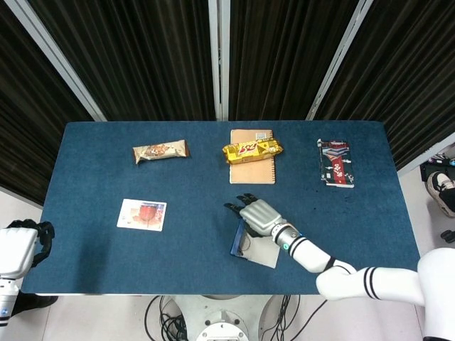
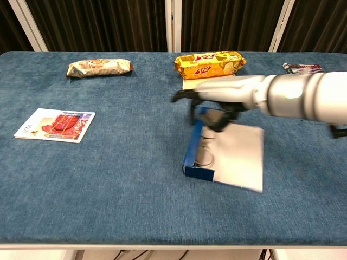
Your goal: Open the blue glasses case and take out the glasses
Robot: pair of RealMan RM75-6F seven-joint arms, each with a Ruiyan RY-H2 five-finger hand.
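The blue glasses case (image 1: pixel 242 240) (image 2: pixel 193 145) lies open near the table's front middle, its white lid (image 1: pixel 264 251) (image 2: pixel 238 157) folded out to the right. The glasses (image 2: pixel 205 153) lie inside it against the blue wall. My right hand (image 1: pixel 257 214) (image 2: pixel 217 100) reaches over the case's far end. One finger and the thumb sit on either side of the blue wall there, and the other fingers are spread out to the left. My left hand (image 1: pixel 32 239) hangs off the table's left edge with dark fingers bent; its grip is unclear.
A picture card (image 1: pixel 141 214) (image 2: pixel 55 124) lies at the front left and a snack bar (image 1: pixel 161 150) (image 2: pixel 99 67) at the back left. A yellow snack pack (image 1: pixel 252 150) (image 2: pixel 209 63) rests on a notebook (image 1: pixel 252 171). A red-and-black packet (image 1: pixel 335 163) lies at the back right.
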